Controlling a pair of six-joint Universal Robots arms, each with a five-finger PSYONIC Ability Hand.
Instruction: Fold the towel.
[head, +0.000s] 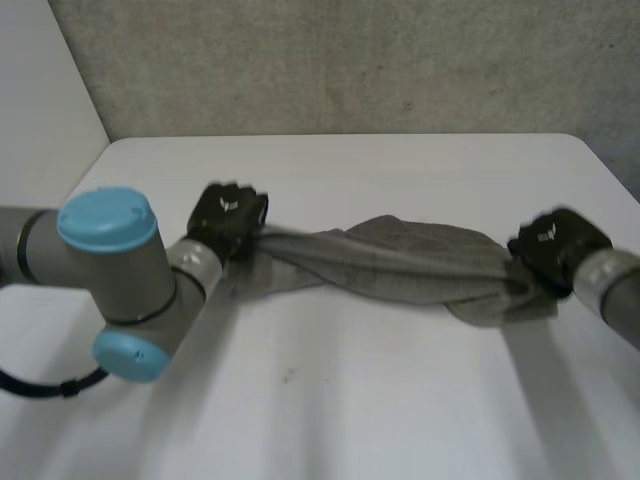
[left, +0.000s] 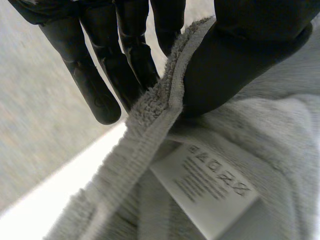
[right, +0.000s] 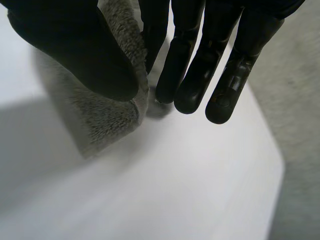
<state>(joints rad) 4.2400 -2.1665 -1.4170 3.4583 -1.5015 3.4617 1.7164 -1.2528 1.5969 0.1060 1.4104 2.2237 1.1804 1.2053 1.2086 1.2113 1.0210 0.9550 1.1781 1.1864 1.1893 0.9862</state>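
Nearest the camera is the left arm (head: 110, 270), its grey joint and light-blue caps just off the towel's left end. The grey towel (head: 400, 265) hangs strung between the two hands over the middle of the white tabletop (head: 350, 400), bunched and twisted into a loose rope that is thicker toward its right end. Whether its sagging middle touches the tabletop I cannot tell.

The step in hand looks like spreading the towel before the first fold. To do it well, the twist should be worked out first. Both hands should keep an even pull and lower the towel flat, with the hems parallel, before one end is carried over the other. Folding it as it hangs would probably trap the twist.

The left hand (head: 228, 215) is at the towel's left end. Its thumb presses the hemmed edge against nearly straight fingers (left: 95, 90), a firm pinch, with a white label (left: 210, 185) just beside the grip. The right hand (head: 555, 245) is at the towel's right end. It nips a corner between its thumb and the nearest of its fingers (right: 225, 85), the rest hanging straight and clear of the towel.
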